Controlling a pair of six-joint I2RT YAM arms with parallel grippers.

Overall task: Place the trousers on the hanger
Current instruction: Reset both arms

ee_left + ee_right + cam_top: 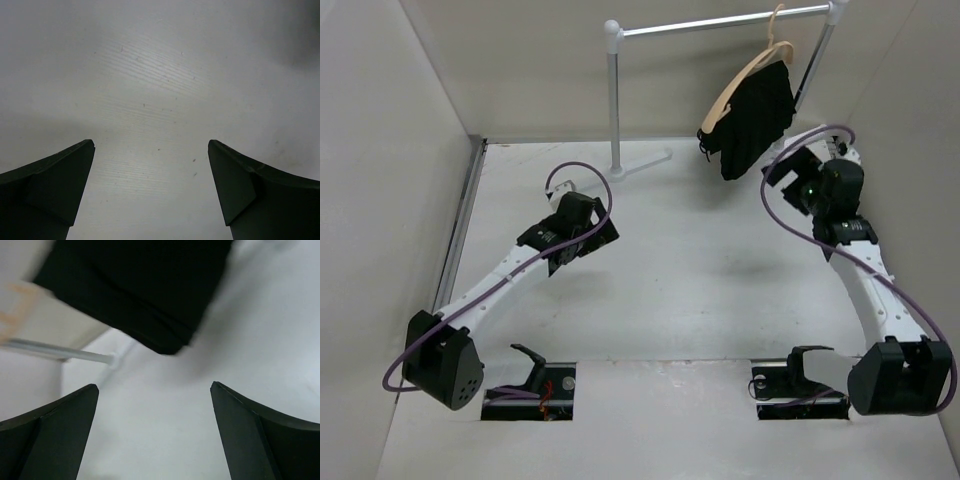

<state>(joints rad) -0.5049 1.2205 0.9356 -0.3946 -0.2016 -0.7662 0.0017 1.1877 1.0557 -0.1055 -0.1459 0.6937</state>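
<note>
The black trousers hang folded over the tan wooden hanger, whose hook sits on the white-and-silver rail at the back right. In the right wrist view the trousers fill the top of the frame. My right gripper is open and empty, just right of and below the trousers; its jaws stand wide apart over bare table. My left gripper is open and empty at the left middle of the table, and in its wrist view only bare table shows between the jaws.
The rail's upright post and foot stand at the back centre. Grey walls close in the table on the left, back and right. Both arm bases sit at the near edge.
</note>
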